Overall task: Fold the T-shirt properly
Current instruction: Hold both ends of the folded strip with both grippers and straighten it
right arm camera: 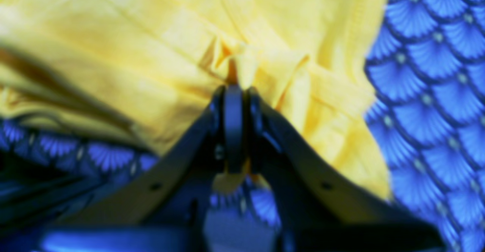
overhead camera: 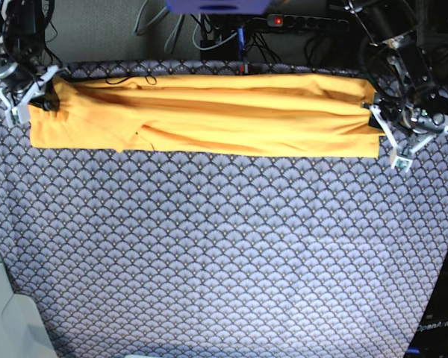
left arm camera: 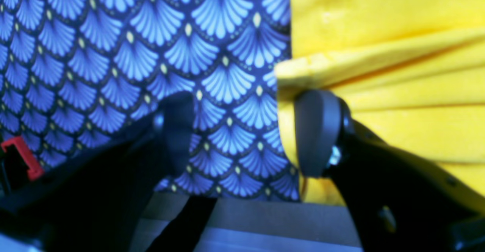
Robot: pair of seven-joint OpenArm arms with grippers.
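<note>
Now the large plain yellow-orange cotton T-shirt (overhead camera: 209, 115) lies as a long band along the far table edge, right pincer (right arm camera: 235, 93) clamped on its left end, left pincer (left arm camera: 242, 130) spread wide at its right end, so the release should be gentle and keep the fold flat.

Base view: even, bright overhead light, sharp, soft shadows only in the T-shirt (overhead camera: 209, 115) folds. Both wrist views are soft and oversaturated, blue cast on the patterned cloth (left arm camera: 113, 55); near gripper parts are dark, blurred silhouettes, no glare.
</note>
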